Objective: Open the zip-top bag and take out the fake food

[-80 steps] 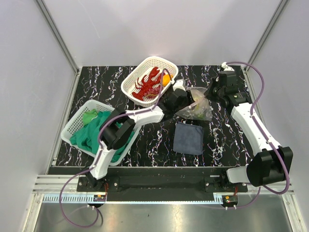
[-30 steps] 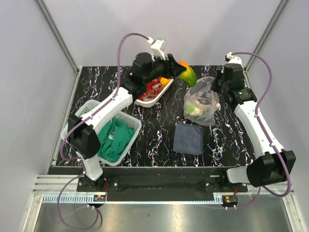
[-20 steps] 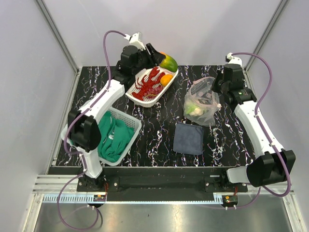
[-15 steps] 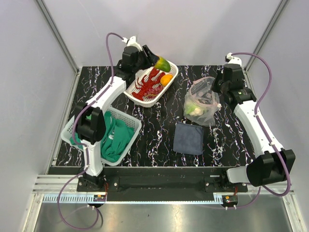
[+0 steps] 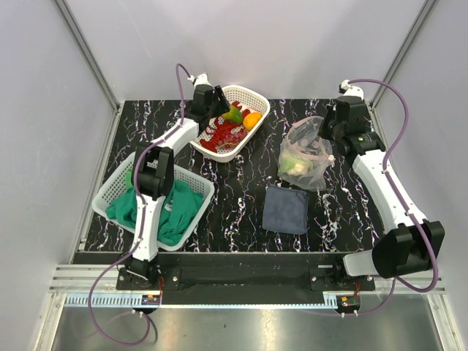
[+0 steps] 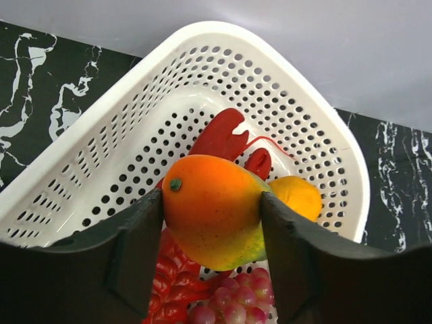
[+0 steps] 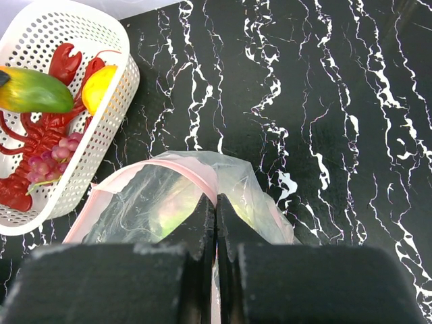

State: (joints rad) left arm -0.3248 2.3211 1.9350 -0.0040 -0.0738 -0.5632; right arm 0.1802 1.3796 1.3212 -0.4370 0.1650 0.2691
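The zip-top bag [image 5: 303, 157] stands open on the table with green-yellow pieces inside. My right gripper [image 5: 327, 140] is shut on its pink zip rim [image 7: 202, 177] and holds it up; the pinch shows in the right wrist view [image 7: 216, 206]. My left gripper [image 5: 221, 108] is shut on an orange-green mango [image 6: 214, 219] just above the white basket [image 6: 317, 121]. In that basket lie the red lobster [image 5: 219, 134], an orange fruit [image 6: 297, 196] and red grapes [image 6: 233, 312]. The mango also shows in the top view [image 5: 234, 114].
A dark blue-grey folded cloth [image 5: 285, 208] lies in front of the bag. A second white basket [image 5: 117, 179] with a green cloth [image 5: 157, 208] stands at the left. Grey walls close in the back and sides.
My left gripper carried the mango from the bag up and left, then down over the white basket. The right gripper has kept its hold on the bag rim.
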